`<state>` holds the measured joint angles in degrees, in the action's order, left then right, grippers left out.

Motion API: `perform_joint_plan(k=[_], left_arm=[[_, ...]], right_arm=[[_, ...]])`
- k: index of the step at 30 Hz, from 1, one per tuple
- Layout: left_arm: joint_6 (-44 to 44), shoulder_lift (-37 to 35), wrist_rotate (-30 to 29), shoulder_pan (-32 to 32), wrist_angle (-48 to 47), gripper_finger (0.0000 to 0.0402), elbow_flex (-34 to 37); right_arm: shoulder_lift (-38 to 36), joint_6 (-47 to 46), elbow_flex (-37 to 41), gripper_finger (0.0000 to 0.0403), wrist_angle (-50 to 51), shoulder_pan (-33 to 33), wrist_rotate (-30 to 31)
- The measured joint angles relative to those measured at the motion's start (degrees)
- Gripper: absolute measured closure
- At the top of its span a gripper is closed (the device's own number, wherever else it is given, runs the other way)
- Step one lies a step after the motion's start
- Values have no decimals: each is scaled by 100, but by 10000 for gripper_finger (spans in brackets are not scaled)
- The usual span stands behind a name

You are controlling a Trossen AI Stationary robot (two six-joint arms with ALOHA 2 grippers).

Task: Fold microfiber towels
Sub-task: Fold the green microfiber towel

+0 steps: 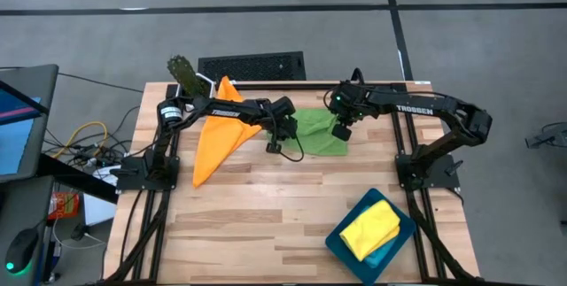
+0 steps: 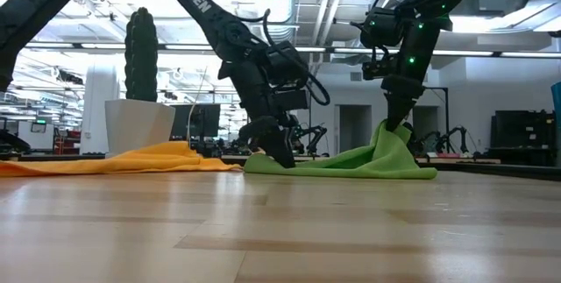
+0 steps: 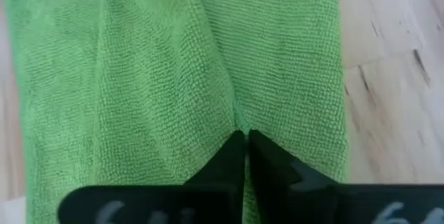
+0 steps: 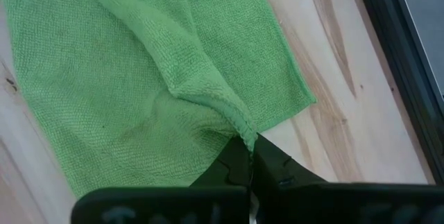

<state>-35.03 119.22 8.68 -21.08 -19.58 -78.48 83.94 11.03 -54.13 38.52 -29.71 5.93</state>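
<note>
The green towel (image 1: 315, 135) lies on the far middle of the table, and also shows in the low view (image 2: 351, 162). My left gripper (image 1: 280, 137) is shut on its left end, down at the tabletop (image 2: 282, 156). My right gripper (image 1: 341, 132) is shut on its right part and holds a peak of cloth raised (image 2: 396, 123). The orange towel (image 1: 221, 131) lies spread to the left under my left arm. The yellow towel (image 1: 372, 227) lies on the teal tray (image 1: 341, 242) at the near right. The light blue towel shows partly under it. My left gripper pinches the green towel between its two fingers at a small pucker (image 3: 239, 123) near the towel's left end. The fingers come from above, pointing down. The cloth here lies on the table; one layer or several, I cannot tell. My right gripper pinches the green towel's hemmed edge (image 4: 244, 128) between its two fingers, from above. That edge is drawn up into a peak (image 2: 393, 138) clear of the table. The rest of the towel lies on the wood.
A cactus-like plant (image 1: 182, 70) and a black slatted panel (image 1: 251, 65) stand at the table's far edge. Bare wood lies across the near middle (image 1: 266, 206). The arm bases stand at the left (image 1: 142, 173) and right (image 1: 425, 175) sides.
</note>
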Motion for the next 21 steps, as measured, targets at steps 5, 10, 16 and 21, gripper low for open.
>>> perform_joint_plan(k=[5, 10, 16, 21], left_arm=[[275, -23, 7, 15, -267, 400, -164], [855, -169, 46, 20, -845, 401, -557], [1518, -524, 259, 20, -1469, 401, -714], [1890, -950, 224, 20, -1840, 401, -715]], right_arm=[[1, 2, 0, 385, -2, 0, 1], [1, 2, 0, 390, 0, 0, 1], [-111, -48, 0, 389, 59, 47, 5], [-508, -80, 0, 393, 29, 86, 2]])
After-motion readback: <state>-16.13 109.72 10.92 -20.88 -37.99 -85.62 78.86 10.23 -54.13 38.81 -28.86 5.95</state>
